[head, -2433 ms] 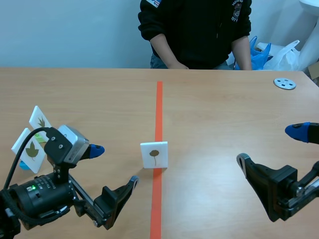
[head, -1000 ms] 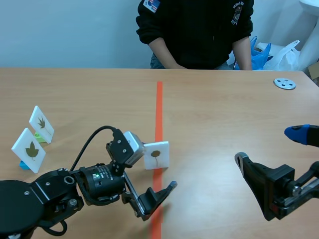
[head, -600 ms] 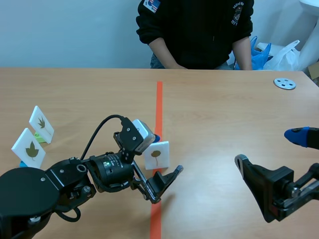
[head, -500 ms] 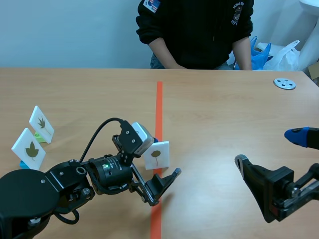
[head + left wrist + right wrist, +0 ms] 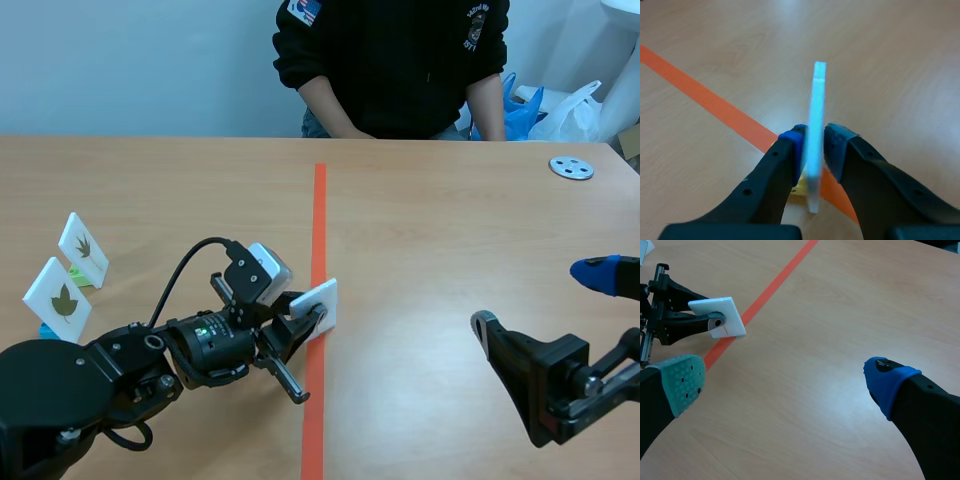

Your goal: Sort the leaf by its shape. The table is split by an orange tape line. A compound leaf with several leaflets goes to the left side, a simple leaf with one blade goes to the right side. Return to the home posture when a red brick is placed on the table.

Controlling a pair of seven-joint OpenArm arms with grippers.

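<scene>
your left fingers (image 5: 790, 147) have swung in and clamped the leaf card (image 5: 816, 115) at the orange tape line (image 5: 319, 200). right fingers (image 5: 682, 380) hang spread. carrying this single-blade card to the right side remains.

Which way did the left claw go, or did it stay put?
Yes, it moved: the left gripper swung rightward to the orange tape line, now shut on the leaf card.

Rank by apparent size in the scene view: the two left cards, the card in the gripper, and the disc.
1. Nearer left card.
2. Farther left card; nearness may explain it.
3. Held card, tilted, so unsure.
4. Disc.
</scene>
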